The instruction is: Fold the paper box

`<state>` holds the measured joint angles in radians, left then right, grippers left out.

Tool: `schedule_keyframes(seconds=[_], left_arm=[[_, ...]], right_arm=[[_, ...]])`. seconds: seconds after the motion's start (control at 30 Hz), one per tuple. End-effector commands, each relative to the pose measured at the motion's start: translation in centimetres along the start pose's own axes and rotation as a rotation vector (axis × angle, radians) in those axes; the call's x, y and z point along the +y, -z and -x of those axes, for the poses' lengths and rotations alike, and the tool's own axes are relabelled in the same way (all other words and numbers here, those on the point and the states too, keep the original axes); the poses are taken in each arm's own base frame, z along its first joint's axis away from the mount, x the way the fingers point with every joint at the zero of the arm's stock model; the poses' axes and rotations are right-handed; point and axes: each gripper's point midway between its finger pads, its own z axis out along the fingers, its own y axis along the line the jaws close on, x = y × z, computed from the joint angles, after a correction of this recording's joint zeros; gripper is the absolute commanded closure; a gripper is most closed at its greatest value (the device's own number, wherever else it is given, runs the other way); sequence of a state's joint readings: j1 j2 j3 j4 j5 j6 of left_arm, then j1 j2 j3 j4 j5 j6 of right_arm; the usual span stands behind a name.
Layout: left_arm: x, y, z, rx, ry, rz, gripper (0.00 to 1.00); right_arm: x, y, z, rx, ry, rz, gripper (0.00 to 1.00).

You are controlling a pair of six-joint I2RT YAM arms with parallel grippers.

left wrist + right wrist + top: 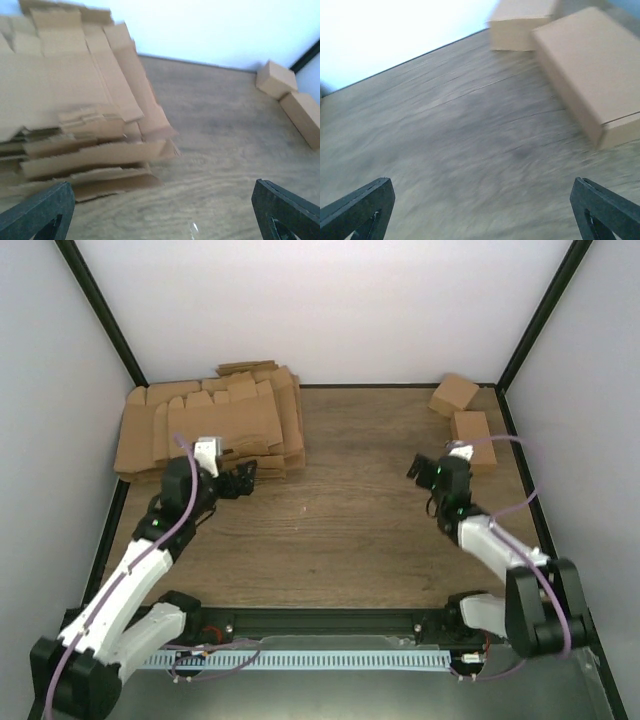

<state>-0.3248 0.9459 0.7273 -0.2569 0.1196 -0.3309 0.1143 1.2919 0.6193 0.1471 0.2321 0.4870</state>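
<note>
Two arms rise from the bottom of the overhead view, the left arm (pixel 130 580) at lower left and the right arm (pixel 500 545) at lower right, both reaching up the frame over a wood-grain table (pixel 340 540). The largest item on it is a thick pile of brown cardboard blanks (pixel 205 425) in the upper left, unevenly stacked with notched flaps jutting at the edges. The paper box (pixel 473 438) lies in the upper right as a closed oblong carton, flat on the table by the right wall. A shorter carton (pixel 454 393) sits just above it in the frame, turned at an angle, the two close together; whether they touch cannot be told. The left gripper (pixel 160 215) is just below the pile's lower right corner, its jaws spread wide with only bare table between them. The right gripper (pixel 481 212) is near the paper box, on its lower left side and clear of it; its jaws also stand wide apart and hold nothing. The right wrist view is blurred.
</note>
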Motion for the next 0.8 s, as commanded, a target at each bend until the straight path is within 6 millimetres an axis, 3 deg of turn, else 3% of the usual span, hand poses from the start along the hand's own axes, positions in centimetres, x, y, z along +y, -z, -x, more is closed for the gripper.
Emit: schedule_keyframes(seconds=[0.0, 0.07, 0.3, 0.5, 0.67, 0.77], left_arm=[[2.8, 2.2, 2.3, -0.264, -0.136, 0.143, 0.00], [4.5, 3.1, 2.2, -0.346, -0.174, 0.219, 0.00], [10.2, 2.9, -0.2, -0.500, -0.245, 0.460, 0.00], [12.9, 0.6, -0.7, -0.479, -0.284, 0.516, 0.00], [15.1, -1.1, -0.8, -0.445, -0.281, 0.514, 0.00], [14.8, -1.8, -0.5, -0.448, -0.301, 0.482, 0.00]], right_arm=[[5.4, 5.7, 1.6, -0.335, 0.268, 0.255, 0.00], [6.7, 6.9, -0.4, -0.335, 0.378, 0.369, 0.00], [6.9, 7.8, -0.8, -0.425, 0.484, 0.418, 0.00], [2.9, 6.9, -0.8, -0.462, 0.401, 0.439, 0.00], [5.7, 4.5, -2.1, -0.369, 0.551, 0.558, 0.00], [6.6, 3.4, -3.0, -0.346, 0.619, 0.604, 0.00]])
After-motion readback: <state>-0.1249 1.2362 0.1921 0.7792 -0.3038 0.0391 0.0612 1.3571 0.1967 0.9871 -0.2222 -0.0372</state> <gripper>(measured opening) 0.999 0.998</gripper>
